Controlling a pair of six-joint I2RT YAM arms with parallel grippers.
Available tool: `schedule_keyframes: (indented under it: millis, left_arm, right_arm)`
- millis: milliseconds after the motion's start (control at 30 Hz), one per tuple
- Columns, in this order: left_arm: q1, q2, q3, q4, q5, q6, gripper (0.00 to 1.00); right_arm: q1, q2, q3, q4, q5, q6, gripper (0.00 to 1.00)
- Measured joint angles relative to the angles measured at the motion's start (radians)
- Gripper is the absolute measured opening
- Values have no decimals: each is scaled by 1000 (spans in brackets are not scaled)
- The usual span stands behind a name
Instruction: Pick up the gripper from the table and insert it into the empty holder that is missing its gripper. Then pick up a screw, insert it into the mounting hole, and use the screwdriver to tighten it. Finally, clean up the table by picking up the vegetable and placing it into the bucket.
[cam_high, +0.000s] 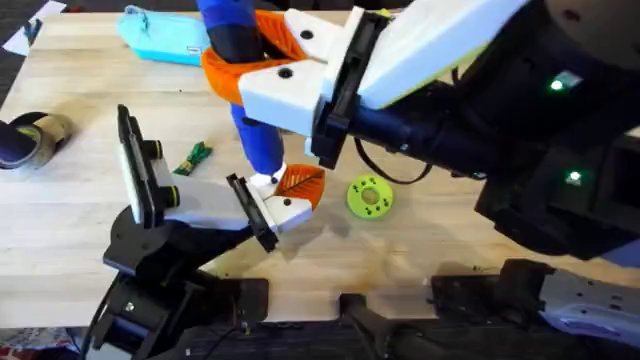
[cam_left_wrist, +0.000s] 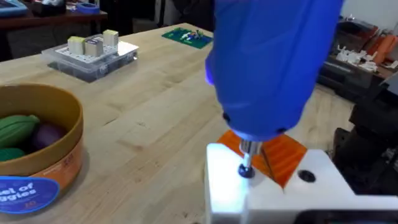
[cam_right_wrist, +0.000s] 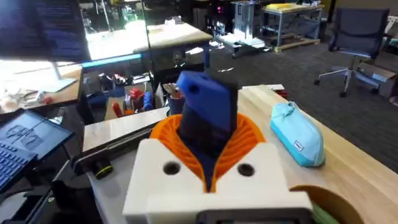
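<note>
Blue and thick, the screwdriver (cam_high: 250, 90) stood upright in my right gripper (cam_high: 285, 62), whose orange pads were clamped on its body, while my right arm reached across from the upper right and hung large over the table. Its tip came down on the gripper (cam_high: 292, 196), which by then sat in the holder (cam_high: 250, 212) at the end of the white link. So, as I judged it, the inserting was done and the tightening was under way. A green vegetable (cam_high: 194, 157) lay on the wood near the taller black plate (cam_high: 130, 165), not yet cleared. From my left wrist, I saw the metal tip (cam_left_wrist: 247, 160) bearing on a screw (cam_left_wrist: 246, 172) in the white block, with the bucket (cam_left_wrist: 37, 149) well off to the side, already holding some vegetables; my left claw was closed. From my right wrist, the pads (cam_right_wrist: 171, 140) hugged the screwdriver's dark lower body on both sides, and the light-blue pouch (cam_right_wrist: 298, 135) lay beyond.
</note>
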Motion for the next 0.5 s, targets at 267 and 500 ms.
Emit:
schedule_keyframes:
  millis: [267,500]
  left_arm:
    - [0,0,0,0,0,0,16]
    - [0,0,0,0,0,0,16]
  right_arm:
    - [0,0,0,-2,0,-9,30]
    - [0,0,0,-28,-1,-11,30]
